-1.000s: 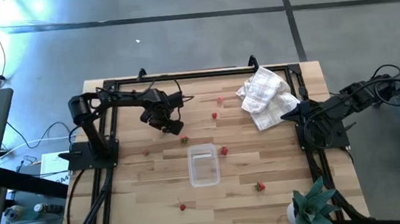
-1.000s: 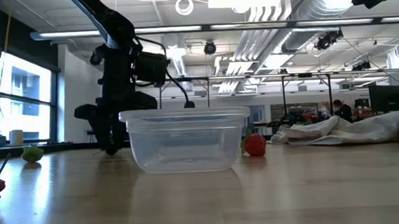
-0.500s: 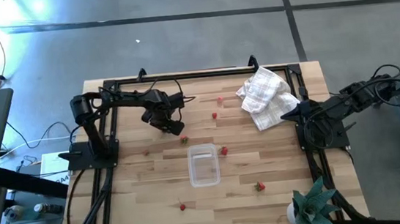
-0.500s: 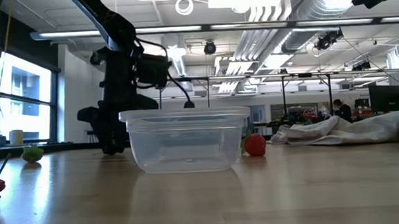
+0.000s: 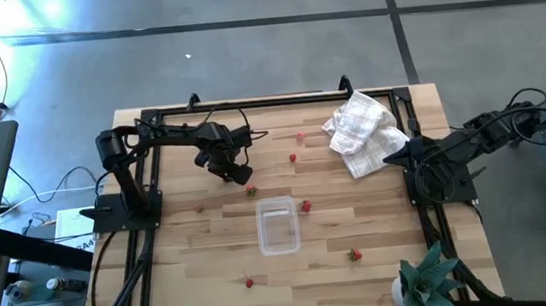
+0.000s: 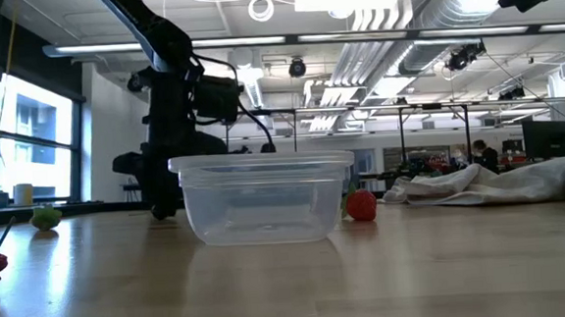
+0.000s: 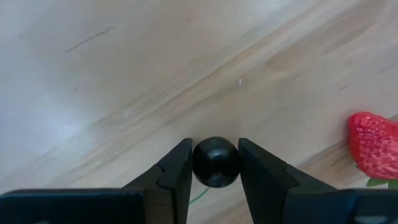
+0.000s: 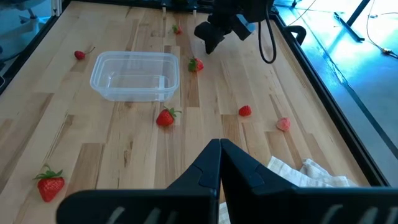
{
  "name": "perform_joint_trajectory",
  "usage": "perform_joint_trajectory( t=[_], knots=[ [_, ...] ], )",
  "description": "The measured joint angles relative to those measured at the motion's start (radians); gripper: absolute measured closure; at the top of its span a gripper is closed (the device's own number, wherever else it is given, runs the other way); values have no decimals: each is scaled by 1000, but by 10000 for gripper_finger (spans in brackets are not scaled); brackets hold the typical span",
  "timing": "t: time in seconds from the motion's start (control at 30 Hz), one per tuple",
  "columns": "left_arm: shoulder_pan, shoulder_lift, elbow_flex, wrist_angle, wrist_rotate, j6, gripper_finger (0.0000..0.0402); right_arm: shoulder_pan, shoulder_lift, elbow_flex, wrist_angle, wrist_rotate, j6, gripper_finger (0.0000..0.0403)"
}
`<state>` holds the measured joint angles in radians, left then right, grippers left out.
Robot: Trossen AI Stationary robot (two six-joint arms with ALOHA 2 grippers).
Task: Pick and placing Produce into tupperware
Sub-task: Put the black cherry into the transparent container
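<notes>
Clear tupperware (image 5: 278, 225) holds nothing; berries (image 8: 165, 117) lie around it.

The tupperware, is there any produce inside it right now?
No. The tupperware is empty; the strawberries lie around it on the wooden table.

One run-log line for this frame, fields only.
left gripper: closing around dark berry on table | right gripper: shut, parked at table's right edge | tupperware: empty | strawberry: beside left gripper

Seven red berries (image 8: 165, 117), one dark berry (image 7: 216, 162), one tupperware (image 8: 99, 78), one cloth (image 5: 361, 129)
</notes>
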<state>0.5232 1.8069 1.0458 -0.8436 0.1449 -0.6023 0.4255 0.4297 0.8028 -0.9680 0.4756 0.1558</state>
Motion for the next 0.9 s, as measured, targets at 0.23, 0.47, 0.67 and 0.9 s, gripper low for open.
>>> perform_joint_trajectory(
  t=[0.23,0.47,0.67,0.9],
  knots=[
    [0,0,0,-42,0,42,266,0,0,0,0,0,0,402],
    [0,0,0,-42,-7,88,264,0,0,0,0,0,0,402],
    [0,0,0,-47,4,108,295,0,0,0,0,0,0,402],
    [0,0,0,-48,5,136,288,0,0,0,0,0,0,402]
  ],
)
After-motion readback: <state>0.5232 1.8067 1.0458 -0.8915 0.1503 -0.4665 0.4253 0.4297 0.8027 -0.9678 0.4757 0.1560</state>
